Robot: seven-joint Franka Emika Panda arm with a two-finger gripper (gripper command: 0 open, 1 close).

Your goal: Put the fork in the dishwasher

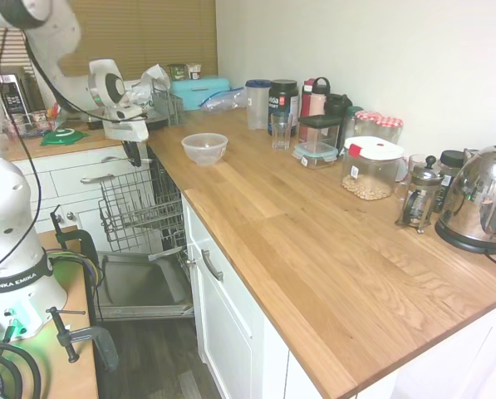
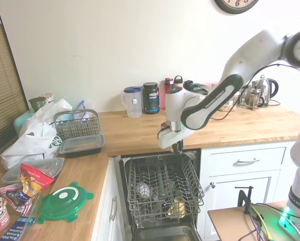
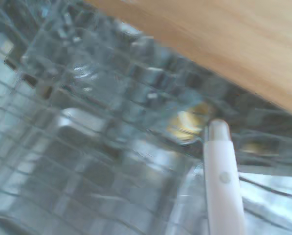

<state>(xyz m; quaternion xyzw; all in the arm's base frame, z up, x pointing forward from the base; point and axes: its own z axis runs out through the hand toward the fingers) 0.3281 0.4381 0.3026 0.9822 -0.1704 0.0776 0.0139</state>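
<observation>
Pincer, grip unclear, hovers over dishwasher rack holding a yellow cup.

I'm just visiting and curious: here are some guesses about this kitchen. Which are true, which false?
1. The dishwasher rack is pulled out. True.
2. The gripper hovers over the kettle. False: it is above the dishwasher rack.
3. A clear bowl sits on the wooden counter. True.
4. The green lid lies inside the dishwasher. False: it lies on the counter.
5. A white handle shows in the wrist view. True.
</observation>
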